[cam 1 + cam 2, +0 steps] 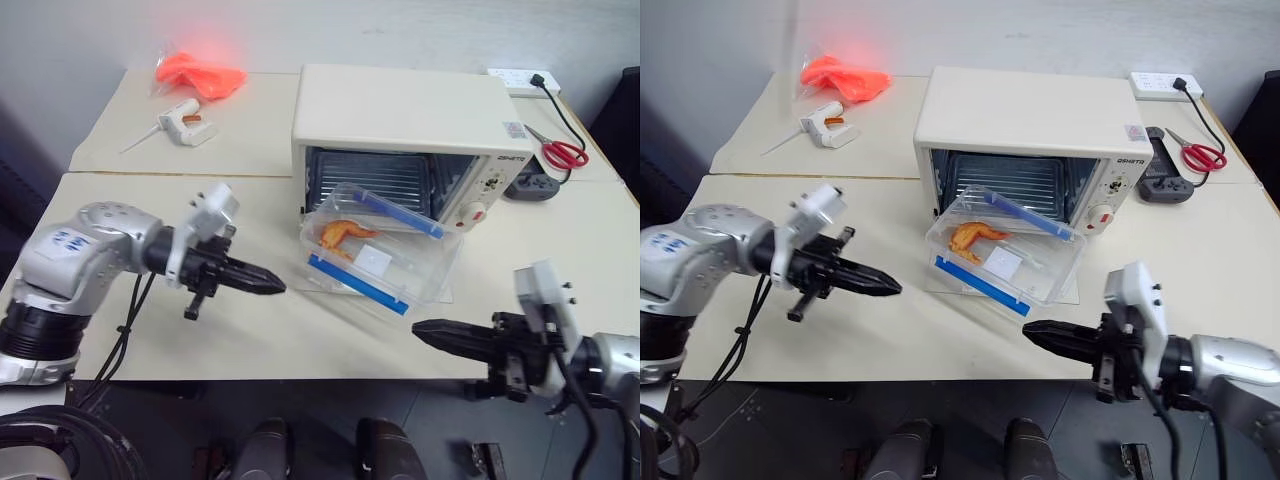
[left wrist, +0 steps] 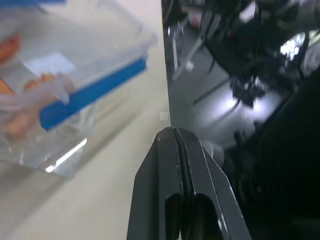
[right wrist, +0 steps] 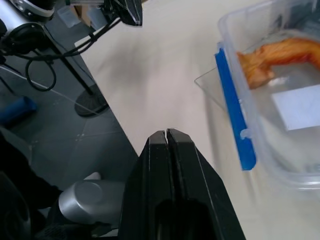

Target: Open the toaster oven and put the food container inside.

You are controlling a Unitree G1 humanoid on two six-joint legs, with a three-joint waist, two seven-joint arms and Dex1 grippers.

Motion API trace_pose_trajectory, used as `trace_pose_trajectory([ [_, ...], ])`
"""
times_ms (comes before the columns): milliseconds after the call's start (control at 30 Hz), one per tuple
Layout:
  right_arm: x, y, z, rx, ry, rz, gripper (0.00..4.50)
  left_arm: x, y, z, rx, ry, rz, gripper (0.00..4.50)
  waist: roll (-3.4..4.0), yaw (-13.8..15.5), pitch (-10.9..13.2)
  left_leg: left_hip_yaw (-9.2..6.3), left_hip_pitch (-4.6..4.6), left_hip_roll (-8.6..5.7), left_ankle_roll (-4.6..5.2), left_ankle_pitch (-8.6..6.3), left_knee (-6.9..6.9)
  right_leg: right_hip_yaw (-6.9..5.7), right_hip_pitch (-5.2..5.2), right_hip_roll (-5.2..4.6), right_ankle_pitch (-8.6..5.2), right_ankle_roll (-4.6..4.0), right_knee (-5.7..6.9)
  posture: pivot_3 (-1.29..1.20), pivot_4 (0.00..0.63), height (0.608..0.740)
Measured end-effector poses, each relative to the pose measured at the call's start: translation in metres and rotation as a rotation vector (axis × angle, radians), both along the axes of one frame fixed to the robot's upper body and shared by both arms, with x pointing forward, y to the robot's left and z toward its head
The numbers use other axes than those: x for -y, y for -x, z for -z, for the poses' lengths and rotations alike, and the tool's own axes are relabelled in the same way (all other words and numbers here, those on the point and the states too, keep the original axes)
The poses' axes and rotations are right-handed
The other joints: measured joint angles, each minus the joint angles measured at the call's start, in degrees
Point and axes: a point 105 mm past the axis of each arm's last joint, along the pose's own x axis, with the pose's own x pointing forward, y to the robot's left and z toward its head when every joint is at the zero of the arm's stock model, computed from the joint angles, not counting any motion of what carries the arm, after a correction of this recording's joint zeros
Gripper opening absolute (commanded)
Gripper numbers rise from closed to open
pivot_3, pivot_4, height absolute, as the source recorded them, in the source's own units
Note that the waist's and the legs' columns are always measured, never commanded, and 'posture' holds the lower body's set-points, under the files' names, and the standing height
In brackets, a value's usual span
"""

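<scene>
Food container (image 1: 375,255) sitting half-in, tilting at toaster oven (image 1: 405,130) mouth, between both pincers | door lying open | left pincer (image 1: 272,284) pressing fully closed, empty | right pincer (image 1: 425,331) likewise | remaining, probably: pushing container fully inside along desk (image 1: 250,330)

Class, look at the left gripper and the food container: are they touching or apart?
Apart. In the left eye view, bare table shows between the shut left gripper and the food container, which sits tilted at the toaster oven's open front.
</scene>
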Motion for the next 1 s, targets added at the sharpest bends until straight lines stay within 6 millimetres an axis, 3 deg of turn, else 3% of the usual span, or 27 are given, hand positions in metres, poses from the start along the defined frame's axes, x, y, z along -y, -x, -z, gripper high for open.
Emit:
trace_pose_trajectory([
  [100, -0.008, -0.010, 0.014, 0.005, 0.032, 0.005, 0.06, 0.011, -0.016, 0.015, 0.032, -0.015, 0.004, 0.00, -0.01, 0.06, 0.01, 0.00, -0.09, -0.14, 0.10, 0.02, 0.05, -0.01, -0.05, 0.01, 0.01, 0.01, 0.01, 0.00, 0.150, 0.740],
  [200, -0.006, -0.025, 0.021, 0.032, 0.062, 0.043, 0.06, 0.017, -0.026, 0.015, 0.066, -0.018, 0.003, 0.00, -0.01, -0.02, 0.00, 0.00, -0.18, -0.19, 0.19, 0.00, 0.06, -0.01, -0.14, 0.01, 0.04, 0.07, 0.26, 0.00, 0.150, 0.740],
  [367, 0.017, -0.062, 0.022, 0.105, 0.126, 0.160, 0.06, 0.031, -0.034, 0.013, 0.088, 0.031, 0.001, 0.00, -0.01, -0.16, 0.00, 0.03, -0.19, -0.20, 0.23, -0.02, 0.06, -0.04, -0.17, 0.02, 0.05, 0.09, 0.30, 0.00, 0.150, 0.740],
  [700, 0.031, -0.089, 0.017, 0.169, 0.168, 0.158, 0.06, 0.041, -0.038, 0.009, 0.094, 0.082, -0.048, 0.00, 0.00, -0.19, 0.00, 0.02, -0.15, -0.17, 0.21, -0.01, 0.12, -0.05, -0.15, 0.02, 0.05, 0.10, 0.36, 0.00, 0.150, 0.740],
  [933, 0.030, -0.104, 0.015, 0.205, 0.170, 0.162, 0.06, 0.045, -0.038, 0.019, 0.068, 0.081, -0.094, 0.00, 0.00, -0.22, 0.00, 0.01, -0.17, -0.16, 0.19, 0.00, 0.11, -0.07, -0.16, 0.01, 0.05, 0.10, 0.35, 0.00, 0.150, 0.740],
  [1000, 0.027, -0.112, 0.014, 0.219, 0.169, 0.160, 0.06, 0.047, -0.047, 0.021, 0.099, 0.073, -0.147, 0.00, 0.00, -0.20, 0.00, 0.02, -0.13, -0.18, 0.17, 0.02, 0.16, -0.07, -0.12, 0.01, 0.06, 0.11, 0.38, 0.00, 0.150, 0.740],
])
